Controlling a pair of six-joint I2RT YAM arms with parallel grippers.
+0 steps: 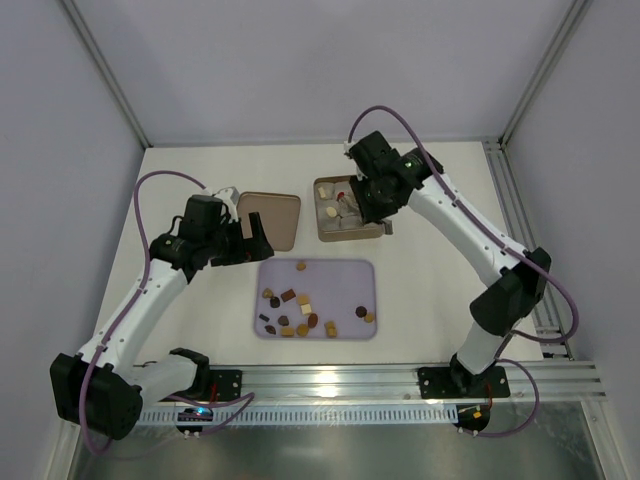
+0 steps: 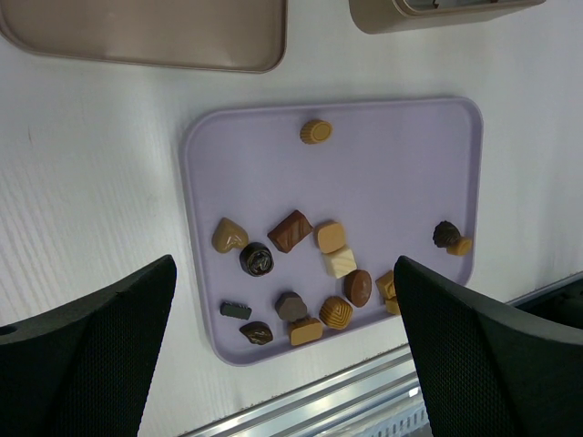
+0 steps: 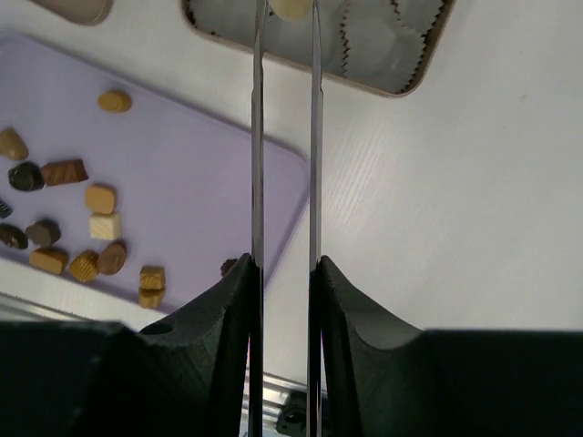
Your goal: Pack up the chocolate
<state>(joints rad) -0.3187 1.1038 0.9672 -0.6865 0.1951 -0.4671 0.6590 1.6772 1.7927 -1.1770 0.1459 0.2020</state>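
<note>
right gripper [image 3: 285, 14] is pinching a cream chocolate [image 3: 293, 7] over the tin [image 3: 364, 84] beyond the tray [image 2: 401, 155], long axis hidden; left gripper [image 2: 284, 273] gapes wide near the tray's back left corner

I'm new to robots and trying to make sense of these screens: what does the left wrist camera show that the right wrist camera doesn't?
Only the left wrist view: the whole tray, the front part of the lid, and the left gripper open wide near the tray. Only the right wrist view: the inside of the tin with white paper cups, and the right gripper, its thin fingers pinching a cream piece over it. Both: the chocolates scattered on the tray, though the right view cuts part of it off.
</note>
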